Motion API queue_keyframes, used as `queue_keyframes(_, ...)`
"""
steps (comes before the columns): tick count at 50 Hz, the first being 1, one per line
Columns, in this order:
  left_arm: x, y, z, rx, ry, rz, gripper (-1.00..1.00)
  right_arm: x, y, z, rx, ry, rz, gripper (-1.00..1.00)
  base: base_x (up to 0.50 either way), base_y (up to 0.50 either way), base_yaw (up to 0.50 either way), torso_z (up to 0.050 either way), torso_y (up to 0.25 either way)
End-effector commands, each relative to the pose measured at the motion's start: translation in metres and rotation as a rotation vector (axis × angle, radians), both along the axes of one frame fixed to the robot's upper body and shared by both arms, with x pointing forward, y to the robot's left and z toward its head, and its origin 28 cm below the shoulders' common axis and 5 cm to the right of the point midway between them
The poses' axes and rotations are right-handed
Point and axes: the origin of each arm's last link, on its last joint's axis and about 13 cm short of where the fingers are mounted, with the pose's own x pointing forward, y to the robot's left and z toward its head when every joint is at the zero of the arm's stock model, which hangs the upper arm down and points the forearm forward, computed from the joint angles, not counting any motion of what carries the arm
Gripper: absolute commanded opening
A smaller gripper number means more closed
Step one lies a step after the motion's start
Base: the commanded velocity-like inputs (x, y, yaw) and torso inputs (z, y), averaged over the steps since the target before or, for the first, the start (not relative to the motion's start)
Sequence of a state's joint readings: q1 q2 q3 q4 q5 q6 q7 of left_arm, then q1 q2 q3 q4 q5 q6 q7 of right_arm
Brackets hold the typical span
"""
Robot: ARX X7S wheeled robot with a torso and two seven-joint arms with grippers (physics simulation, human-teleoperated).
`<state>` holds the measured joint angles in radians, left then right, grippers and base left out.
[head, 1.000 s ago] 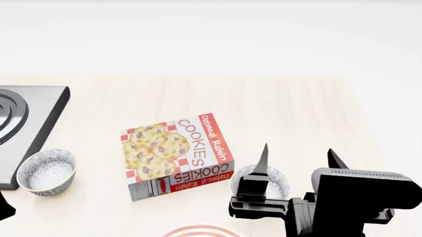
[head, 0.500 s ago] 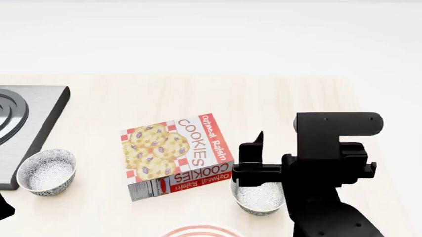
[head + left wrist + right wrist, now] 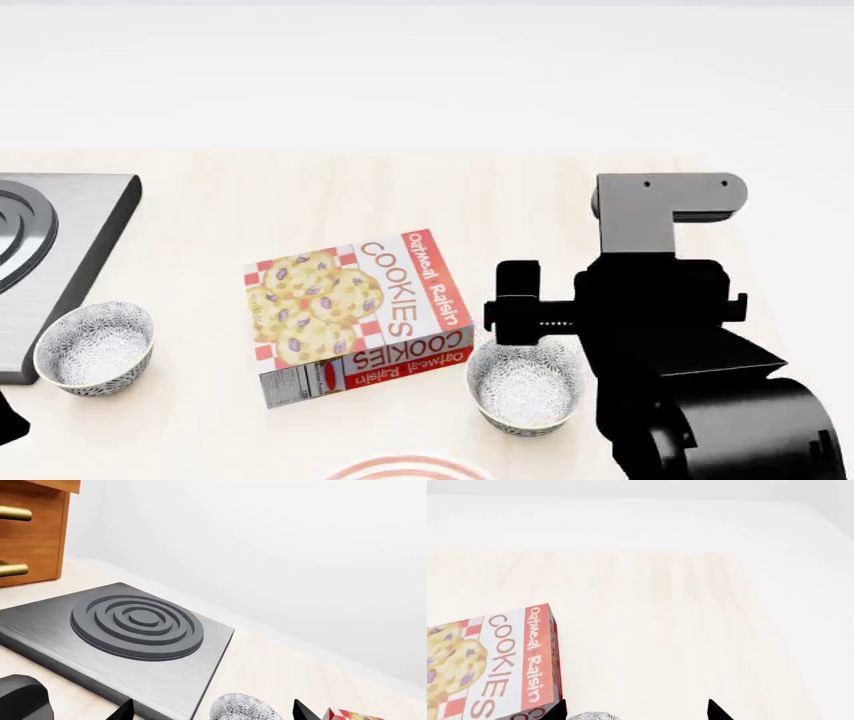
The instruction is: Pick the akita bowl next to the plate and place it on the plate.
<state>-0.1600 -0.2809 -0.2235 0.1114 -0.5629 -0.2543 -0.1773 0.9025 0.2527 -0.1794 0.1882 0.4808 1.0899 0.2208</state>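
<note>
Two speckled bowls sit on the pale wooden counter (image 3: 400, 190). One bowl (image 3: 525, 388) stands beside the cookie box (image 3: 358, 314), just beyond the red-ringed plate (image 3: 407, 468) at the near edge; the right gripper (image 3: 534, 322) hangs over its far rim, fingertips apart. The other bowl (image 3: 94, 348) stands near the grey hob (image 3: 127, 640), with the left gripper (image 3: 212, 714) open short of it.

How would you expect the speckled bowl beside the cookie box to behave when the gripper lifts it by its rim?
The akita bowl looks rigid and glazed, so probably slippery. Its small foot suggests it may tip. Probably light.
</note>
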Motion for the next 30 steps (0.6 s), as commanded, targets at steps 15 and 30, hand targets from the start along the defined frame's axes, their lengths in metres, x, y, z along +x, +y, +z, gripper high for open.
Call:
queue_keyframes(15, 0.0, 0.0, -0.001, -0.001, 0.001, -0.002, 1.0, 0.034, -0.002, -0.006, 0.075, 0.193, -0.003, 1.0, 0.0, 0.0, 0.0, 0.0, 0.0)
queue_keyframes(30, 0.0, 0.0, 0.0, -0.005, 0.001, 0.0, 1.0, 0.039, -0.004, -0.022, 0.065, 0.296, -0.028, 1.0, 0.0, 0.0, 0.0, 0.0, 0.0)
